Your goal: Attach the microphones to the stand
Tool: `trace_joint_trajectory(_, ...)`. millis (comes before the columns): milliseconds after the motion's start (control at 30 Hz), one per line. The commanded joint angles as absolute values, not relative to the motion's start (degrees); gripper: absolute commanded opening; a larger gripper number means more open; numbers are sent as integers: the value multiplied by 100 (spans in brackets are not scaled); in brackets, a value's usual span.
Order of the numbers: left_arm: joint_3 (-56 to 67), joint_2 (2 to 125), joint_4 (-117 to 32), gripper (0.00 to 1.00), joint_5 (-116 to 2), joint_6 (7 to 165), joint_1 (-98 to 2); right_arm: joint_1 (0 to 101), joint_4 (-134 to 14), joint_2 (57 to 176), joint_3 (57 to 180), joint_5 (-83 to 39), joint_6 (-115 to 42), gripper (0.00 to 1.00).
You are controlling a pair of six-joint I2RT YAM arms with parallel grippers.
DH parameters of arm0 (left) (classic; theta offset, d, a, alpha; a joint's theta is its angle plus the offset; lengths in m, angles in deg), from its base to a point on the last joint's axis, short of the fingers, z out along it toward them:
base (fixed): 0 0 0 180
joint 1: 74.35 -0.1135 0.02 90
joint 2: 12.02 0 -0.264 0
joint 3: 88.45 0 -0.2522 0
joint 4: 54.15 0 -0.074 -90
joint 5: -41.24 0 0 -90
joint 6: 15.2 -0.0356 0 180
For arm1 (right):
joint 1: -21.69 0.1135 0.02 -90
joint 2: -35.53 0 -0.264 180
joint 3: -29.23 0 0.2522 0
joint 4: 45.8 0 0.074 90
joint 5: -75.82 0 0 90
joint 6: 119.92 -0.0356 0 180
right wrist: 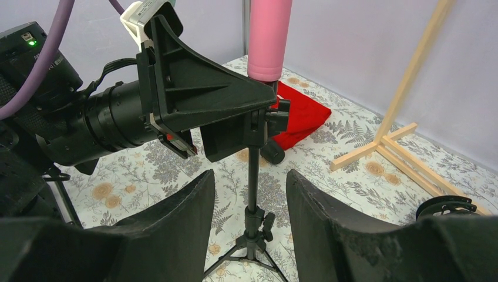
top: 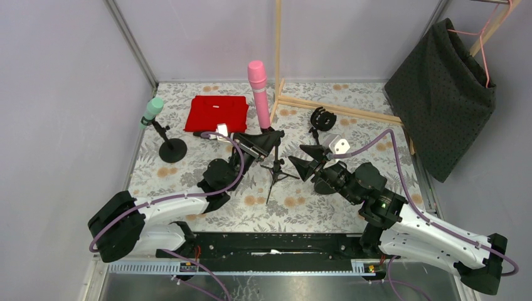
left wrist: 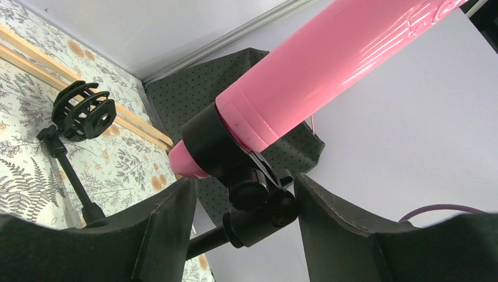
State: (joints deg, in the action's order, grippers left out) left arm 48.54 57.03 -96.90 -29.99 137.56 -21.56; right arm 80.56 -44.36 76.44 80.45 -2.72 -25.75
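Observation:
The pink microphone stands upright in the black clip on top of the tripod stand. My left gripper is open around the clip's swivel joint. Its right finger sits close to the joint and its left finger stands clear of it. The mint green microphone sits tilted on a round-base stand at the far left. Just right of the tripod, my right gripper is open and holds nothing. In the right wrist view the tripod's pole shows beyond the right gripper.
An empty shock-mount stand stands right of the tripod. A red cloth lies at the back, left of the pink microphone. A wooden frame crosses the back right. A dark dotted cloth hangs on a hanger at the right.

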Motion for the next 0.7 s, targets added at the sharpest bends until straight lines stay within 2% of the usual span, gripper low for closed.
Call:
trace_joint_trajectory(0,4782,5565,-9692,65,-2937,13564,-2178,8057,-4309,7575,8175,-179,-2629,55)
trace_joint_trajectory(167,4748,5511,-9619,88,-3171,13281,-2185,8057,-4325,7514,8142,-186,-2631,56)
trace_joint_trajectory(267,4755,5408,-9577,97,-3323,13055,-2179,8057,-4316,7461,8098,-179,-2618,57)
trace_joint_trajectory(533,4663,5016,-9334,99,-3646,12031,-2198,8057,-4325,7396,7973,-187,-2607,60)
trace_joint_trajectory(667,4632,4658,-8803,99,-3767,11454,-2206,8057,-4344,7401,7817,-151,-2671,64)
